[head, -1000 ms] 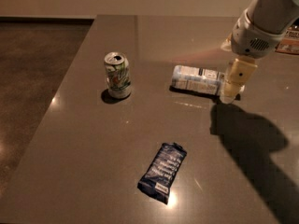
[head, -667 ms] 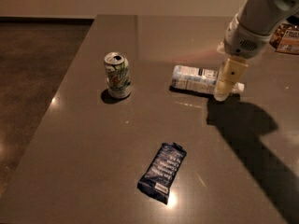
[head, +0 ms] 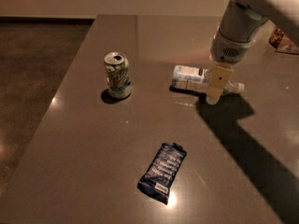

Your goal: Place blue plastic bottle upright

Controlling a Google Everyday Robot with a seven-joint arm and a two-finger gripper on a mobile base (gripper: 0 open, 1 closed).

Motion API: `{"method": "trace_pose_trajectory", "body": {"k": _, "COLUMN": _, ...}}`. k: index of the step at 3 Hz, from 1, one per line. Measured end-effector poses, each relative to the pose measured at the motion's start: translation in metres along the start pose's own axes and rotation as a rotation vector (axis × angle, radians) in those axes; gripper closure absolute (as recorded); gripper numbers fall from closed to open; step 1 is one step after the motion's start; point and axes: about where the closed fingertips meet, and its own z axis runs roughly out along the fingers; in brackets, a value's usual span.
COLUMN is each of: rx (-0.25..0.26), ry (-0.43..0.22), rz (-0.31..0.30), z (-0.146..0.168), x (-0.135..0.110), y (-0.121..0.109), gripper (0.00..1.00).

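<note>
The blue plastic bottle (head: 190, 77) lies on its side on the grey table (head: 84, 143), right of centre, its white cap (head: 239, 87) pointing right. My gripper (head: 214, 91) hangs from the arm at the upper right and sits over the bottle's neck end, its cream finger reaching down in front of the bottle, above the table. The bottle's middle is hidden behind it.
A green-and-white soda can (head: 117, 75) stands upright left of the bottle. A flat dark blue snack wrapper (head: 162, 171) lies near the front centre. A colourful packet (head: 284, 42) sits at the far right edge. The table's left edge drops to a dark floor.
My gripper has moved left and slightly down, from beside the bottle's cap end to over the bottle's neck. The bottle, can and wrapper have not moved.
</note>
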Motion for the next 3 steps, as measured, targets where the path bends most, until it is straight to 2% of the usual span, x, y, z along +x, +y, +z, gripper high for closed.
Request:
{"method": "trace_pose_trajectory", "body": {"k": 1, "rx": -0.002, "ry": 0.069, "rz": 0.004, "z": 0.0125, "x": 0.0006, "y": -0.0006, "gripper": 0.1}}
{"method": "trace_pose_trajectory", "body": {"k": 2, "rx": -0.001, "ry": 0.125, "rz": 0.006, "z": 0.019, "x": 0.0031, "y": -0.004, "gripper": 0.41}}
{"method": "trace_pose_trajectory", "body": {"k": 3, "rx": 0.016, "ry": 0.136, "rz": -0.009, "z": 0.0126, "x": 0.0004, "y": -0.0082, "gripper": 0.72}}
